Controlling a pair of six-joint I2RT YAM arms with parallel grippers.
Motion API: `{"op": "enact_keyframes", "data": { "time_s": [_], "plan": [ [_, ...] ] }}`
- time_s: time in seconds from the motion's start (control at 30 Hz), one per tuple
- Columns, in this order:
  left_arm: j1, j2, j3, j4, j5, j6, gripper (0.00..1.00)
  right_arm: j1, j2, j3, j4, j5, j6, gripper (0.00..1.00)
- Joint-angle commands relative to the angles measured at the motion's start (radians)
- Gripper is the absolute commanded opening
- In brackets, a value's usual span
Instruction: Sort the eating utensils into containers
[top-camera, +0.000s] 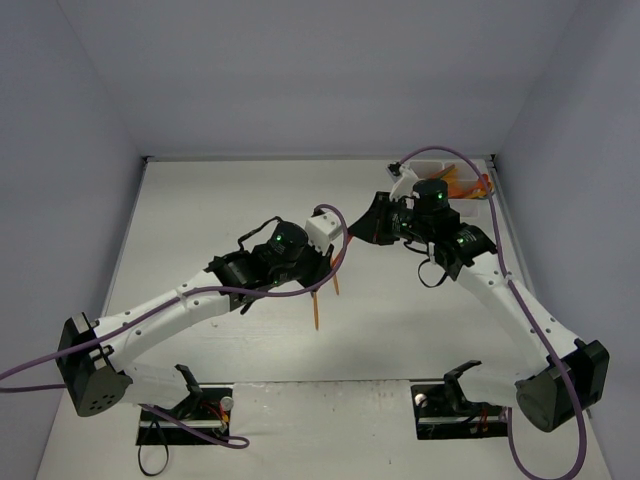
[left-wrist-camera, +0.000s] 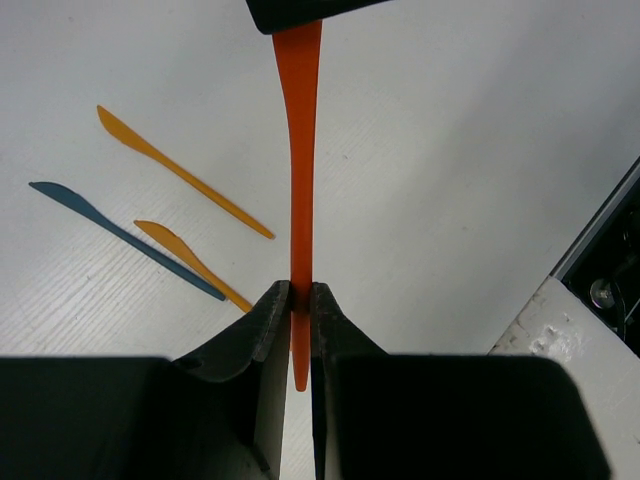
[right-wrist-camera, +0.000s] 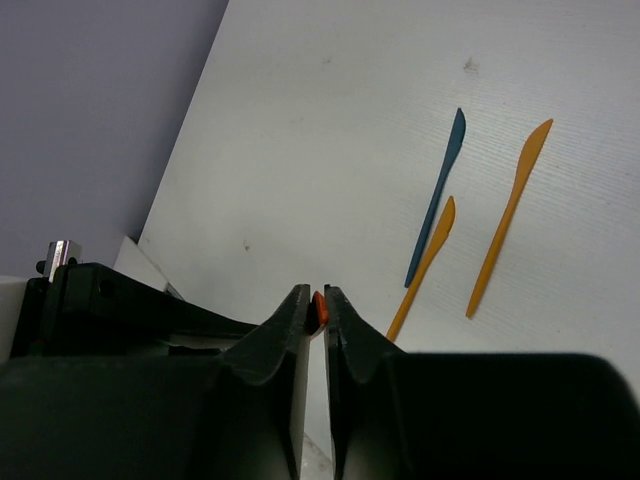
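Both grippers hold one red utensil (left-wrist-camera: 299, 150) above the table. My left gripper (left-wrist-camera: 301, 295) is shut on its narrow handle end. My right gripper (right-wrist-camera: 317, 300) is shut on its other end (right-wrist-camera: 319, 310), which is mostly hidden, so I cannot tell its kind. In the top view the two grippers meet mid-table, left (top-camera: 335, 250) and right (top-camera: 358, 232). Two orange knives (left-wrist-camera: 185, 175) (left-wrist-camera: 190, 262) and a teal knife (left-wrist-camera: 120, 238) lie flat on the table beneath. The white tray (top-camera: 470, 203) stands at the back right, partly hidden by the right arm, with orange and red utensils in it.
The knives also show in the right wrist view: teal (right-wrist-camera: 440, 195), orange (right-wrist-camera: 425, 265), orange (right-wrist-camera: 508, 215). An orange knife (top-camera: 316, 308) lies in front of the left arm. Grey walls close the table on three sides. A raised table edge (left-wrist-camera: 590, 250) shows at the right.
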Motion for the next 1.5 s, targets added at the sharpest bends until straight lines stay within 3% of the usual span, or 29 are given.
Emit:
{"op": "enact_keyframes", "data": {
  "time_s": [0.0,0.07,0.2,0.3,0.53,0.8,1.1,1.47],
  "plan": [
    [-0.006,-0.031,0.062,0.071,-0.017,0.024,0.00,0.009,-0.011,0.013,0.068,0.034,-0.011,0.00],
    [-0.006,-0.027,0.061,0.067,-0.019,0.023,0.13,0.006,-0.014,0.022,0.067,0.056,-0.018,0.00],
    [-0.006,-0.035,0.041,0.066,-0.056,0.008,0.61,-0.040,-0.020,0.043,0.064,0.102,-0.041,0.00],
    [-0.004,-0.041,0.026,0.047,-0.130,-0.014,0.74,-0.118,-0.023,0.069,0.060,0.107,-0.052,0.00],
    [0.022,-0.047,-0.019,-0.094,-0.307,-0.131,0.77,-0.478,0.044,0.218,0.047,0.171,-0.092,0.00],
    [0.070,-0.107,-0.149,-0.175,-0.314,-0.263,0.77,-0.714,0.274,0.492,0.052,0.314,-0.104,0.00],
    [0.094,-0.157,-0.228,-0.202,-0.307,-0.290,0.77,-0.803,0.565,0.808,0.052,0.299,-0.100,0.00],
    [0.132,-0.093,-0.204,-0.200,-0.282,-0.268,0.77,-0.800,0.785,0.883,0.053,0.222,-0.085,0.00]
  ]
}}
